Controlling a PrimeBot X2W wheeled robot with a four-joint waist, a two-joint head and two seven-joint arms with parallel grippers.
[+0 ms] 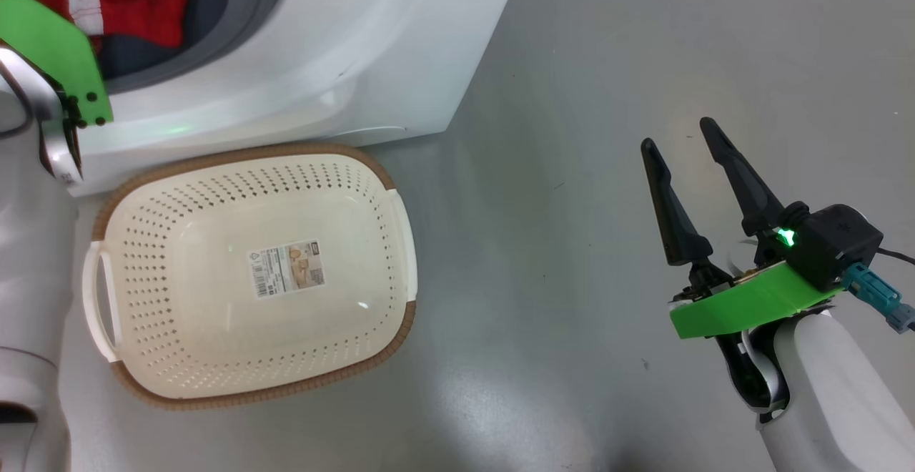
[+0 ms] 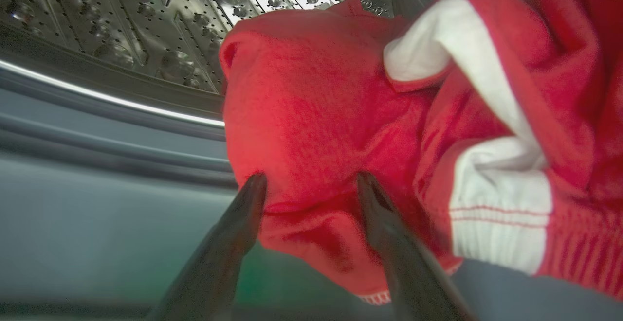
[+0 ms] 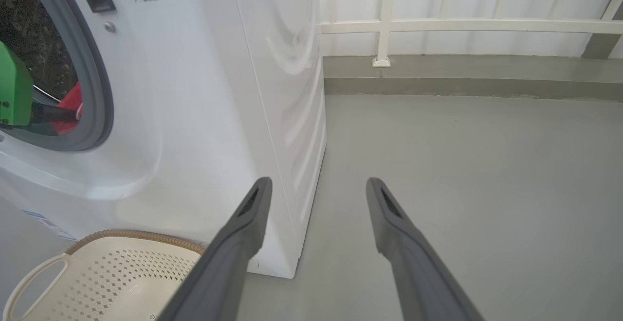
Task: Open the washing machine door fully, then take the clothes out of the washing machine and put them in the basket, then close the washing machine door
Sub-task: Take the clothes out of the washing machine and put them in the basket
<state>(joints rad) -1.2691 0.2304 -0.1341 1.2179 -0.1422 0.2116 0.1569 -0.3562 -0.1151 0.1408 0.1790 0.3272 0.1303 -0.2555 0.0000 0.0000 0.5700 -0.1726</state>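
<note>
Wide open and clamping nothing, the left gripper: two long dark fingers reaching into the mouth of the machine, tips right at a bulging fold of the bright red jersey clothes with white trim. Fold between the tips, not pinched; touching the fabric or just short of it, hard to tell. Beyond and left of the red heap in the left wrist view, the shiny perforated steel drum; nearer the camera, the grey rubber gasket, blurred.

From the head view, that arm's bright green wrist bracket at the round opening, red cloth heaped just behind it on the lower part of the gasket, inside the big white front-loading washing machine.

Equally wide open and empty, the right gripper: held above the bare grey floor, well apart from the machine and off to its right, fingers aimed past the machine's front right corner in the right wrist view.

On the floor just in front of the machine's base, the small cream perforated plastic basket with brown woven-look rim, a white label sticker on its bottom. Far behind, along the wall in the right wrist view, a white railing.
</note>
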